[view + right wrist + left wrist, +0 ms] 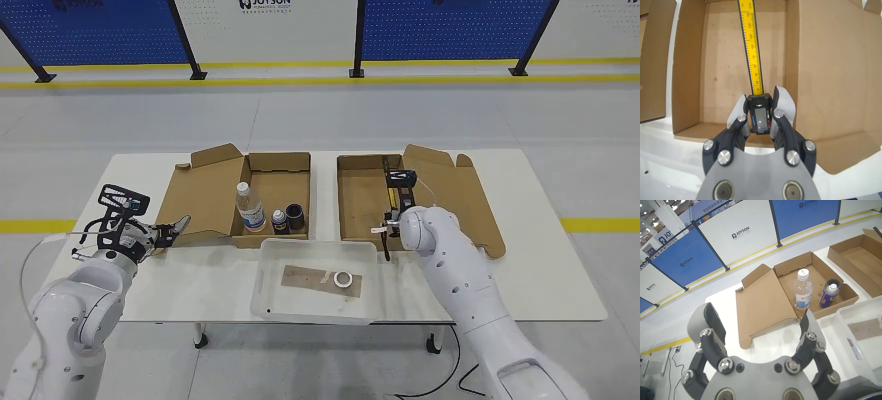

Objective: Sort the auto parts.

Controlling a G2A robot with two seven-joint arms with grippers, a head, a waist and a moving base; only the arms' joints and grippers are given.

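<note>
My right gripper [759, 98] is shut on the black display head of a digital caliper [751, 51], whose yellow scale stretches out over the floor of the right cardboard box [723, 62]. From above, the caliper [401, 185] lies along that box [362, 205] with the right gripper [392, 228] at its near wall. My left gripper [761, 321] stands open and holds nothing, at the table's left end [172, 235] beside the left box [265, 185]. That box holds a clear bottle [802, 289], a blue spray can [828, 295] and a dark round part [833, 282].
A clear plastic bin [270, 290] sits at the table's front middle, with a brown card [305, 277] and a small ring [343, 279] inside. Both boxes have flaps [205, 195] folded outward onto the white table [540, 270]. Barrier panels stand on the floor behind.
</note>
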